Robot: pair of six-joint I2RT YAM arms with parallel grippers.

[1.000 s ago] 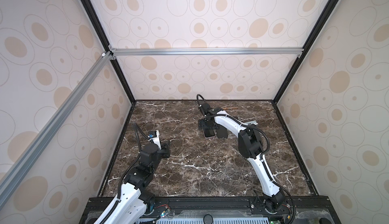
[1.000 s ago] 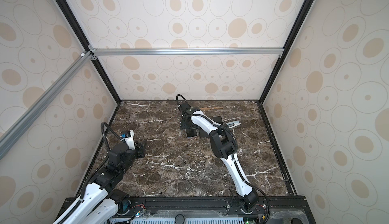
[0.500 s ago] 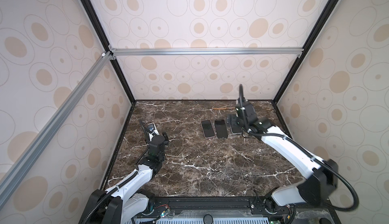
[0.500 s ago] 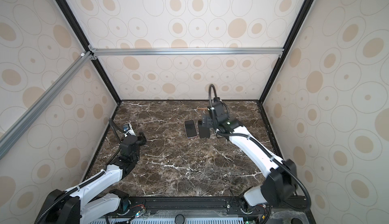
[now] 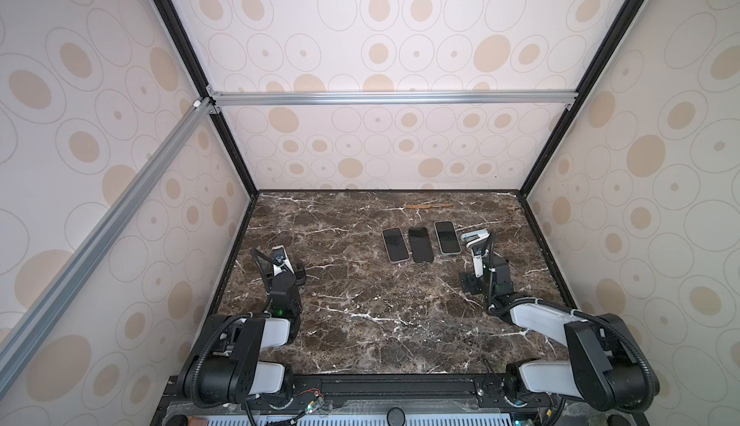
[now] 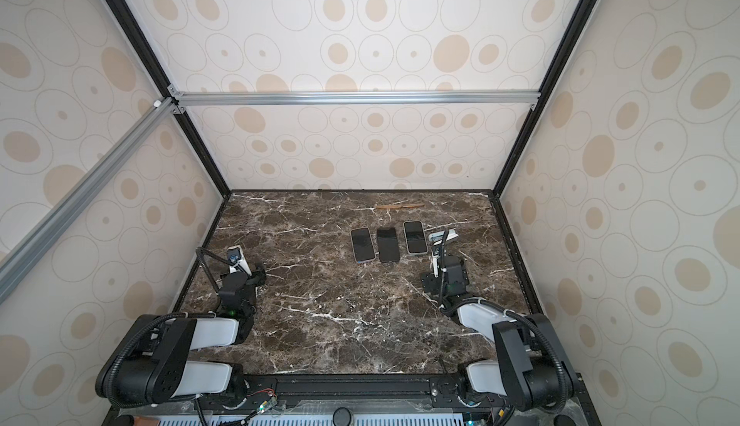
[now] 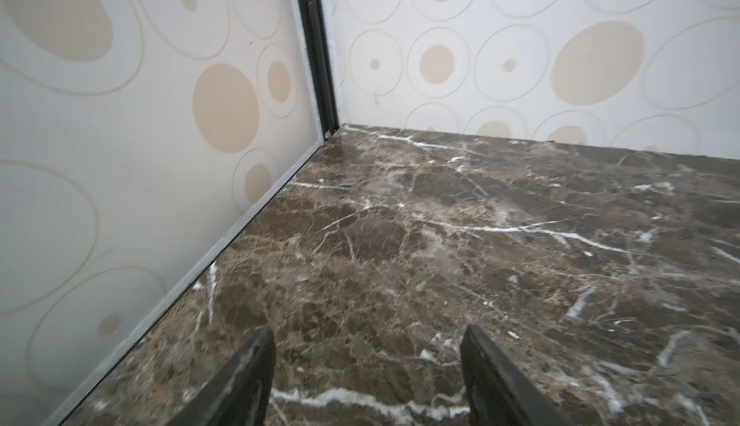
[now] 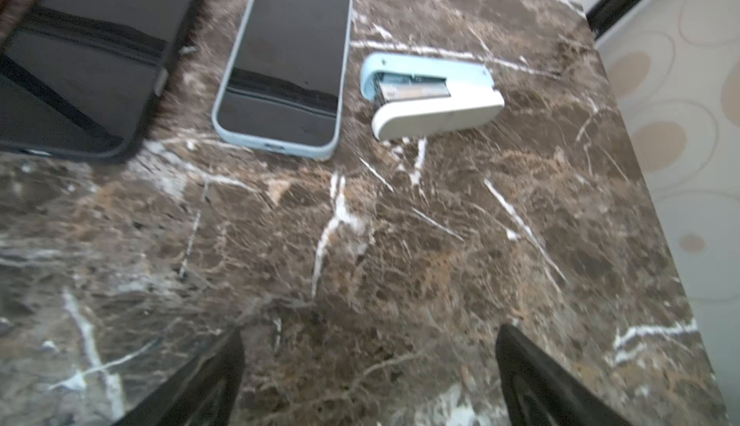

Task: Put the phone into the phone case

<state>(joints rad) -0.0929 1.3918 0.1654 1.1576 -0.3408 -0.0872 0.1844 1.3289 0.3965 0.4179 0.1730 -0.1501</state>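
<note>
— Where are the phones (image 5: 420,244) being kept?
— Rowed on the marble table (image 5: 360,324), spotted walls (image 5: 360,152) around. Right wrist alone: staples (image 8: 414,88) in the stapler (image 8: 432,112) being shown. Being held spread: left gripper (image 7: 367,330), right gripper (image 8: 370,330).

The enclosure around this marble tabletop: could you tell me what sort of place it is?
Probably a purpose-built robot recording booth: spotted panel walls on an aluminium frame close in the tabletop, and two robot arms stand at its front edge.

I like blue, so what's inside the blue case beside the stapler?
A phone with a dark screen lies inside the light blue case, whose rim shows all around it. The phone covers the case's inner back.
</note>
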